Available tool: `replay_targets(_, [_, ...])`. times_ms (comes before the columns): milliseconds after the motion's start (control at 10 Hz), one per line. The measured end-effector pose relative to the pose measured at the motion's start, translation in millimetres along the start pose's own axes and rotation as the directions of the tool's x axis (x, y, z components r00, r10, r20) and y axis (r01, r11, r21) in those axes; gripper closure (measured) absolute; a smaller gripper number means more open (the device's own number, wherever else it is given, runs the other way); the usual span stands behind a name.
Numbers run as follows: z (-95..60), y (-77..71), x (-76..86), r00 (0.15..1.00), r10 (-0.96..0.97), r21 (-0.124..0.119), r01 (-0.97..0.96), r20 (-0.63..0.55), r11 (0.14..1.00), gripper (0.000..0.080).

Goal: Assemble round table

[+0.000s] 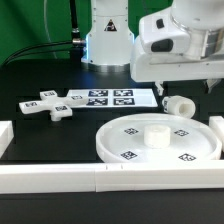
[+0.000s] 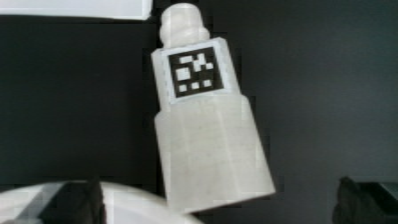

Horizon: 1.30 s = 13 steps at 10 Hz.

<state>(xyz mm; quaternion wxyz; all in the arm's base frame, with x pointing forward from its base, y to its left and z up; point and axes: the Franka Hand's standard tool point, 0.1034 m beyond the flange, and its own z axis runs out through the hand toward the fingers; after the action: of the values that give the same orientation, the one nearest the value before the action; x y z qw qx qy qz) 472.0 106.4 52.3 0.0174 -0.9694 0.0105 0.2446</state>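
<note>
Gripper [image 2: 214,198] wide open and empty above cylinder leg [image 1: 178,105], lying on its side right of centre in exterior frame just beside round disc [image 1: 101,142]; risk of leg rolling or skewing if fingers close off-axis on curved flank.

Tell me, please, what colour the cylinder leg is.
White leg, black-and-white tag; wrist view shows it best.

We count one large round disc [image 1: 152,156] with four small square tags on its face, one cross-shaped foot piece [image 1: 47,105], and one short cylinder leg [image 1: 178,105], which shows a single tag in the wrist view. We also count one marker board [image 1: 105,98] and three stretches of white border rail [image 1: 100,180]: one along the front and one at each side.
</note>
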Motion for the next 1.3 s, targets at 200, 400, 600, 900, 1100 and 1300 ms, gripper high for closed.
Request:
replay_targets(200, [5.9, 8.0, -4.5, 0.986, 0.005, -0.011, -0.003, 0.164, 1.0, 0.0151])
replay_targets(400, [12.7, 8.3, -10.9, 0.946, 0.005, -0.023, 0.003, 0.324, 1.0, 0.0151])
replay_targets(600, [21.3, 10.2, -9.3, 0.907, 0.005, -0.024, 0.006, 0.421, 1.0, 0.0151])
replay_targets(900, [29.9, 8.0, -4.2, 0.888, 0.0, -0.024, 0.013, 0.461, 1.0, 0.0151])
replay_targets(1100, [36.9, 6.7, -1.1, 0.891, -0.001, -0.023, 0.013, 0.454, 1.0, 0.0151])
replay_targets(1300, [43.6, 5.8, 3.4, 0.899, -0.002, -0.021, 0.012, 0.438, 1.0, 0.0151])
